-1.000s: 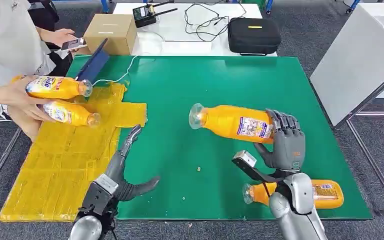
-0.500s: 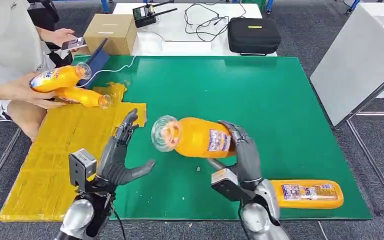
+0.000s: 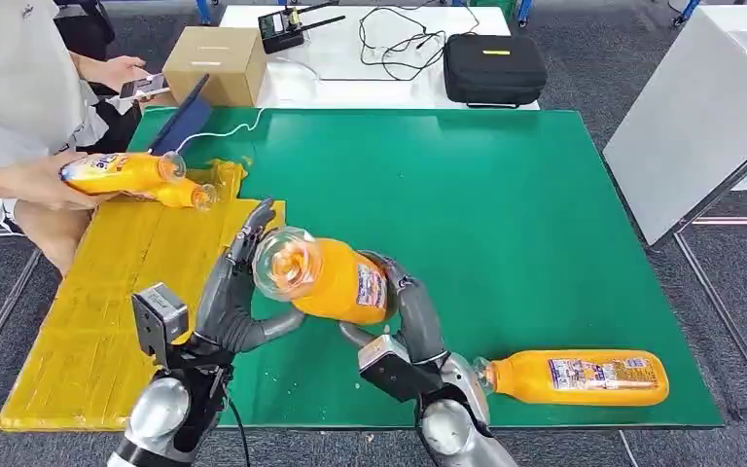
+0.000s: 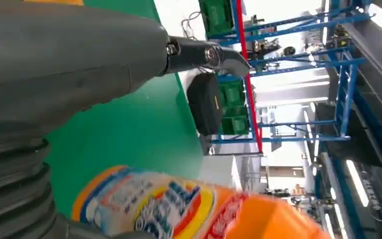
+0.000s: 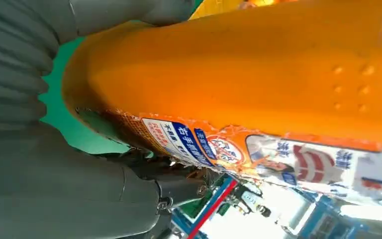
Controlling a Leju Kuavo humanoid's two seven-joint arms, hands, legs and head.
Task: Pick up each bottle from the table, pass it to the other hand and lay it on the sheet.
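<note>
- My right robot hand (image 3: 416,313) is grasping the orange bottle (image 3: 323,277) around its lower body, holding it in the air above the green counter (image 3: 506,204), neck end turned toward my left side
- My left robot hand (image 3: 236,297) is released, fingers spread and thumb out, cupped just beside the bottle's neck end; from the head view I judge it close to contact but I cannot tell whether it touches (the left wrist view shows the labelled body right next to the palm)
- The step in hand, as I read it, is the pass from right to left
- To do it well I would bring the bottle fully into the left palm, wrap the left fingers round the body rather than the narrow neck, and let go with the right only once the left grip looks firm
- The bottle looks smooth and round, so a grip at the neck alone might let it swing or slip
- A second bottle (image 3: 576,377) lies on its side near the counter's front edge, on my right, waiting for its turn
- The yellow sheet (image 3: 107,321) lies to the left; a person (image 3: 19,185) there is handling two bottles (image 3: 136,177) over its far end, so I would lay mine on the nearer part, well apart from that hand
</note>
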